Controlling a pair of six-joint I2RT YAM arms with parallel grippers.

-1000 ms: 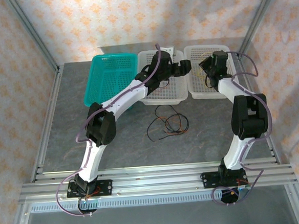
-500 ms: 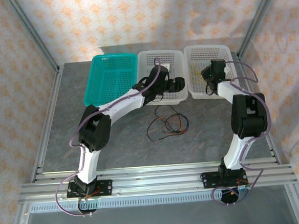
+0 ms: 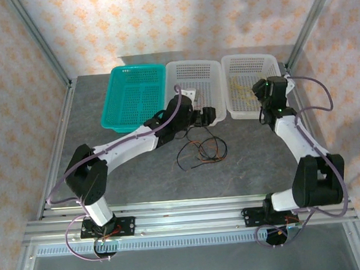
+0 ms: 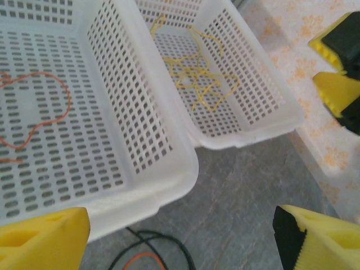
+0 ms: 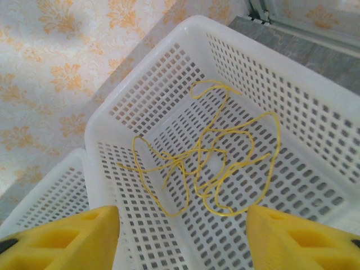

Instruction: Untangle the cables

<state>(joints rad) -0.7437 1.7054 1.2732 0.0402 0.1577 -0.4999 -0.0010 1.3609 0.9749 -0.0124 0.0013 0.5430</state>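
here the black and orange-red tangle [image 3: 199, 151] is seen just nearward of the spread left gripper [image 3: 207, 116] (the right gripper [image 5: 183, 236], also spread, is held farther off).

A robotics lab test cell is indicated. A grey tabletop [image 3: 145, 171] is enclosed by aluminium profile posts [image 3: 40, 43] and backed by panels [image 3: 178, 24] printed with an orange floral pattern. Two white robot arms [image 3: 128, 143] are bolted to a slotted aluminium rail [image 3: 186, 220] at the near edge, and perforated plastic baskets [image 3: 134, 98] are lined up at the far side.
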